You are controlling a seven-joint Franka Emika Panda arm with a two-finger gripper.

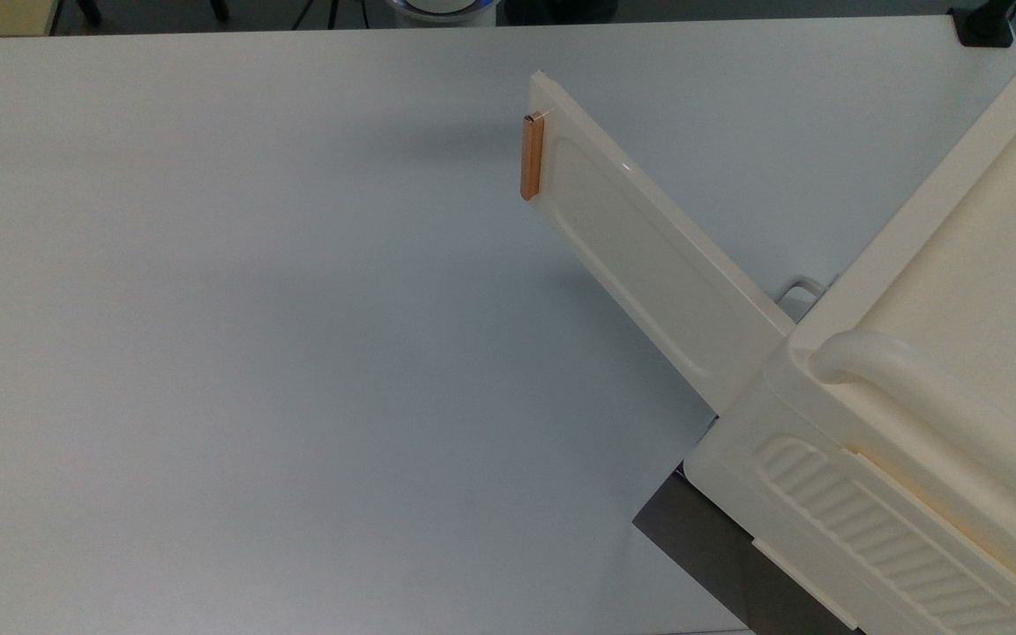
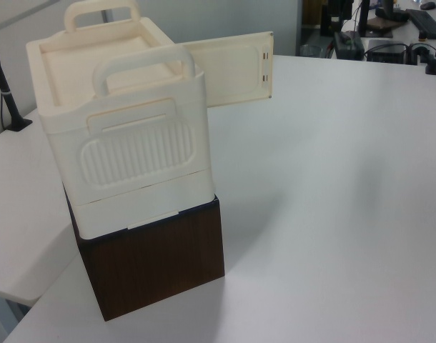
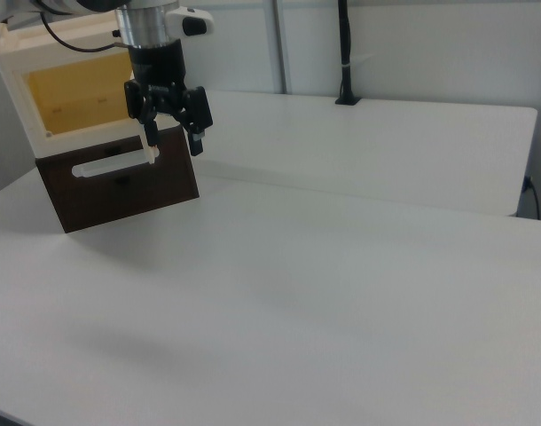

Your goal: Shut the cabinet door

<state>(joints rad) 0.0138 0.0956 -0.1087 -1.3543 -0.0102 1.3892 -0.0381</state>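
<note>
The large cream-white plastic box cabinet [image 1: 931, 423], with its ribbed side panel and thick rounded top handle, sat on a dark brown wooden block [image 2: 157, 264] at a corner of the white desk [image 1: 252, 353], at the top view's lower right. Its long flat cream plastic cabinet door [image 1: 649, 256] stood swung wide open, reaching out over the desk toward the middle of the far edge in the top view, with the slim copper-orange bar handle [image 1: 533, 157] at its free end. In the right view the black two-finger gripper [image 3: 173, 133] hung above the desk just in front of the cabinet's open front, its jaws spread apart and apparently holding nothing, though one finger overlapped the cabinet behind it.
</note>
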